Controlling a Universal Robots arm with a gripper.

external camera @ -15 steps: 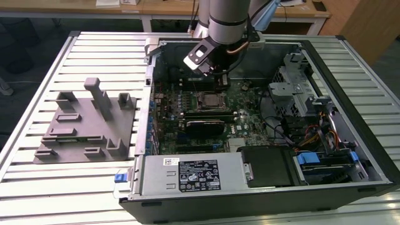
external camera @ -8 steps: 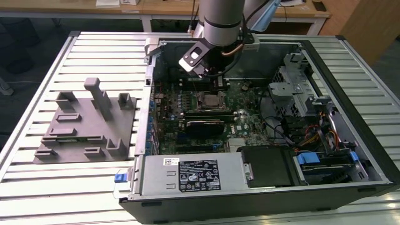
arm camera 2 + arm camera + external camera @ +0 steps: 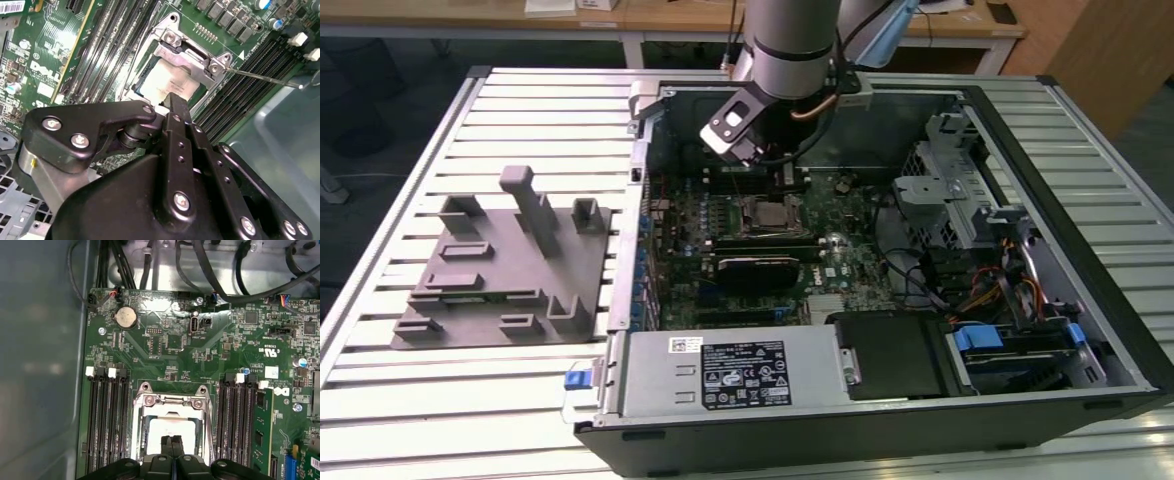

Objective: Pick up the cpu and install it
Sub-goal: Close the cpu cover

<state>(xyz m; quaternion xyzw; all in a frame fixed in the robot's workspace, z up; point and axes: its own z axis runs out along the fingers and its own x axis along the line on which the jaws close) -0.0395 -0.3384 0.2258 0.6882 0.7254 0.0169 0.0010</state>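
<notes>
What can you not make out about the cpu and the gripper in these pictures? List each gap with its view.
First wrist view: part of the cpu, hidden behind the gripper.
Second wrist view: whether the gripper touches the cpu; the gripper's own body covers that spot.
Exterior view: whether the cpu lies in the socket; too small to tell.

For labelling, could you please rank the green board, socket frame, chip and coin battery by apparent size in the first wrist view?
1. green board
2. socket frame
3. chip, partly covered
4. coin battery
</notes>
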